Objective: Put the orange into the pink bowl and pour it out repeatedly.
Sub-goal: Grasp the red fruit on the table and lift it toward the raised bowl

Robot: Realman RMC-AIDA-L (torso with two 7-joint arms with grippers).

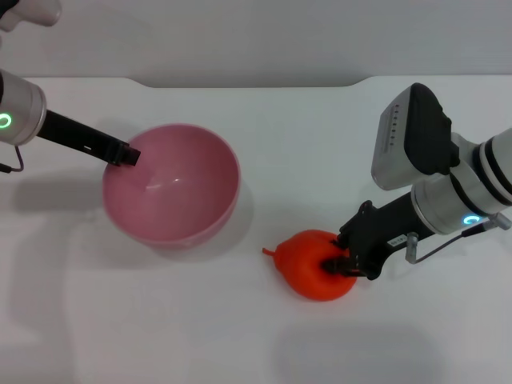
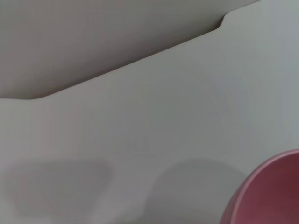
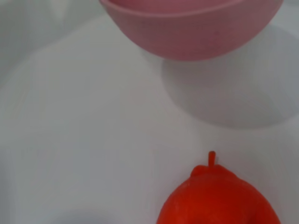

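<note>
Right gripper (image 1: 344, 264) closing on the orange (image 1: 314, 264), lying on the table (image 1: 200, 320), stem sideways. Left gripper (image 1: 128, 156) at pink bowl (image 1: 172, 188) rim; finger state unclear.

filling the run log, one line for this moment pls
orange: on table, outside bowl | right end effector: at orange | left end effector: at bowl rim

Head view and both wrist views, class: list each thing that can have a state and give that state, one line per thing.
pink bowl: tilted above the table, empty, its rim held by the left gripper.
orange: outside the bowl, lying on its side on the table.
left gripper: at the bowl's rim.
right gripper: closing on the orange.
</note>
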